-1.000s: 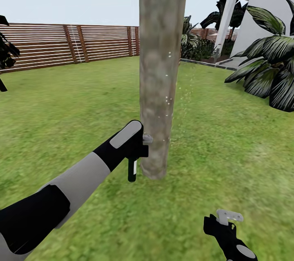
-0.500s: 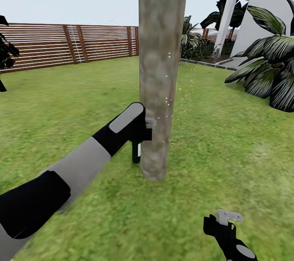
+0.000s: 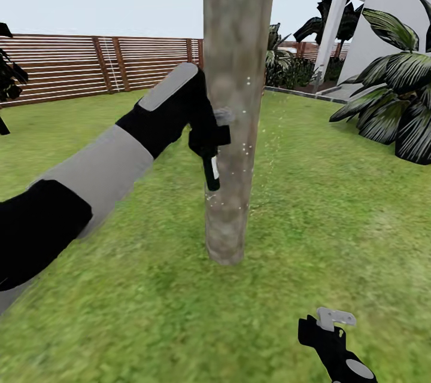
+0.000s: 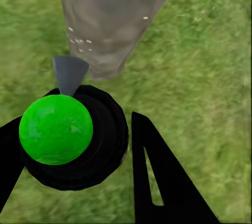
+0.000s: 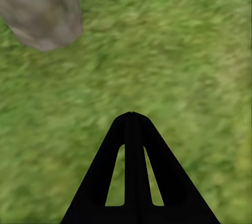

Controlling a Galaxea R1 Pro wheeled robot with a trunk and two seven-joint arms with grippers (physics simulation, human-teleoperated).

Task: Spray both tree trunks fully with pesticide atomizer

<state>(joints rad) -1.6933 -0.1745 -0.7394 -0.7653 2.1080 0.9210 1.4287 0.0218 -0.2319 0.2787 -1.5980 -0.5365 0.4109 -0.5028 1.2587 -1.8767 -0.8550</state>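
A thick mottled grey-brown tree trunk (image 3: 236,102) rises from the lawn straight ahead. My left gripper (image 3: 208,139) is shut on the pesticide atomizer (image 3: 211,173), a slim dark bottle with a pale stripe that hangs below the hand against the trunk's left side. Its grey nozzle (image 3: 223,114) touches or nearly touches the bark. White pesticide specks (image 3: 245,146) dot the trunk and the air to its right. In the left wrist view the atomizer (image 4: 73,140) shows a green round top, with the trunk (image 4: 110,19) just beyond. My right gripper (image 3: 333,318) hangs low, shut and empty, fingertips (image 5: 131,118) together over grass.
A slatted wooden fence (image 3: 90,66) runs along the back. A big palm (image 3: 395,108) and a white house (image 3: 383,6) stand to the right, and a dark bush (image 3: 9,81) is at the left edge. Grass (image 3: 335,215) lies all around the trunk.
My left arm has lifted the atomizer up along the trunk, from near the base to about mid-height. The right arm has stayed still.
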